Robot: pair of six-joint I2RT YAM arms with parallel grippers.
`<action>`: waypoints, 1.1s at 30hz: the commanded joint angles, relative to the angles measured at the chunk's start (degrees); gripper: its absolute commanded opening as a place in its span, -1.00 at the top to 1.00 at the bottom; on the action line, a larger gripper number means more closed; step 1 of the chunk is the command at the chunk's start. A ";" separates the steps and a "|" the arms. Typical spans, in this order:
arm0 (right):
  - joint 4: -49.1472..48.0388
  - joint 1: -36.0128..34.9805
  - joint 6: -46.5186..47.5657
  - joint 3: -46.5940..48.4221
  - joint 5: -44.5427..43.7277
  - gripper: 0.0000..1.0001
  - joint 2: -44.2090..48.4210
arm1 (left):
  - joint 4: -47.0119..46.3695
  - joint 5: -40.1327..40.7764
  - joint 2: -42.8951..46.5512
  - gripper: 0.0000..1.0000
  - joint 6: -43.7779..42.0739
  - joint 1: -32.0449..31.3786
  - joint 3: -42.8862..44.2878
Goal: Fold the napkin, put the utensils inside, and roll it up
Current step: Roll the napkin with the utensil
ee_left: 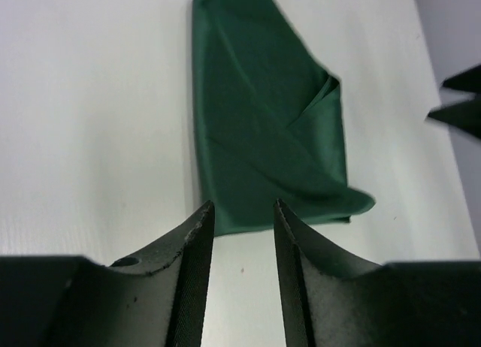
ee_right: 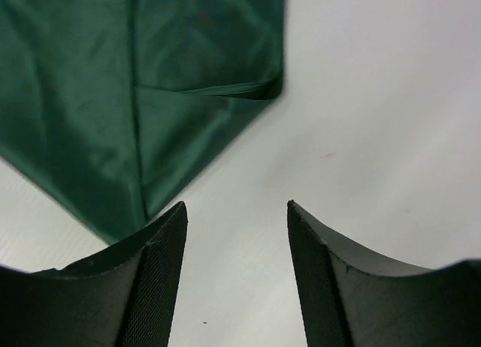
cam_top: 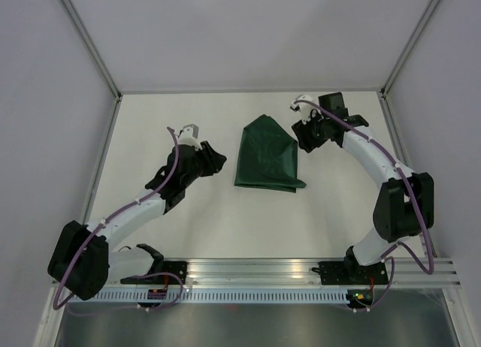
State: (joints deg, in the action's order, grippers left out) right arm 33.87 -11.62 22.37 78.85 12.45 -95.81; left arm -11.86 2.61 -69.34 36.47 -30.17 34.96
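The dark green napkin [cam_top: 267, 155] lies folded into a narrow, pointed shape in the middle of the white table, layers overlapping, its point toward the far side. It also shows in the left wrist view [ee_left: 263, 122] and the right wrist view [ee_right: 113, 84]. My left gripper [cam_top: 218, 161] is just left of the napkin, open and empty [ee_left: 242, 212], jaws a small gap apart. My right gripper [cam_top: 304, 137] is just right of the napkin's upper right edge, open and empty [ee_right: 237, 212]. No orange-red utensil shows in any view.
White walls with metal corner posts [cam_top: 90, 43] enclose the table on the left, back and right. An aluminium rail [cam_top: 301, 272] runs along the near edge by the arm bases. The right gripper's fingertips [ee_left: 458, 99] show at the edge of the left wrist view.
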 commanded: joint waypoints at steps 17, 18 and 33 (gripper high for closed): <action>-11.54 -23.71 19.90 -17.59 0.83 -0.46 2.39 | 18.89 3.10 13.18 0.00 -10.19 3.28 24.36; -12.07 -24.15 19.99 -17.42 0.56 -0.46 1.77 | 18.98 3.01 13.18 0.00 -10.45 3.28 24.45; -17.16 -26.62 21.31 -16.53 -2.07 -0.42 -6.40 | 19.59 0.73 12.39 0.00 -12.56 3.28 23.58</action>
State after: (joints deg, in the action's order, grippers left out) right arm 20.10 -38.17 42.30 60.47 11.14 -101.32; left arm 7.64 5.17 -56.73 27.03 -27.07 57.65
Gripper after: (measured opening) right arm 0.717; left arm 0.496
